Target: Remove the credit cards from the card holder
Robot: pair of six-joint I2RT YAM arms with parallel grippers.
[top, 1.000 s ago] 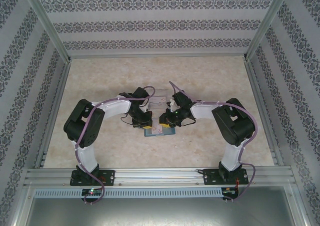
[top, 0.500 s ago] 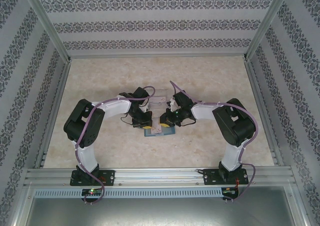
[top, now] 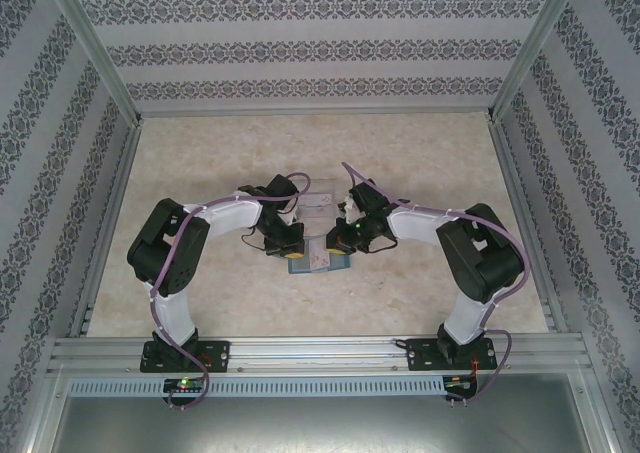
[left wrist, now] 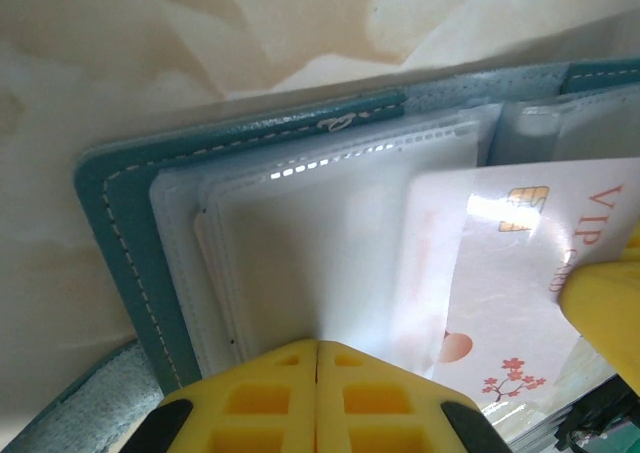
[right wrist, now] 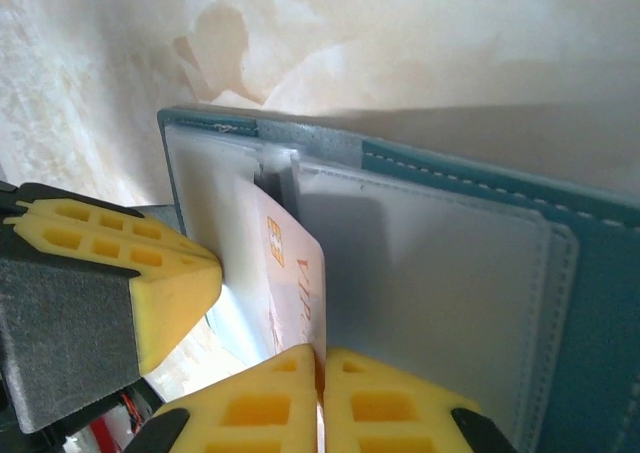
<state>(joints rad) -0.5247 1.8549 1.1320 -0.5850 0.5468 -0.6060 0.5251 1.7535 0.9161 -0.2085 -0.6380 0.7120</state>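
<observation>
Since seemingly thin, stiff and slick, hold the credit card (right wrist: 290, 273) by its free edge — half out of the card holder (left wrist: 110, 223), pinched in the closed right gripper (right wrist: 320, 361); left gripper (left wrist: 317, 358) closed at the sleeves (left wrist: 330, 243).

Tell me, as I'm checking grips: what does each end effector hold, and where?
Right end effector: the pale credit card, by its protruding edge. Left end effector: the card holder, by its clear inner sleeves.

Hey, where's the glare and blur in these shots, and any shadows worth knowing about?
Left wrist: glare washes the card near its chip, and the left gripper is soft up close. Right wrist: a shadow lies on the table along the holder's edge. Top view: even light, no glare.
</observation>
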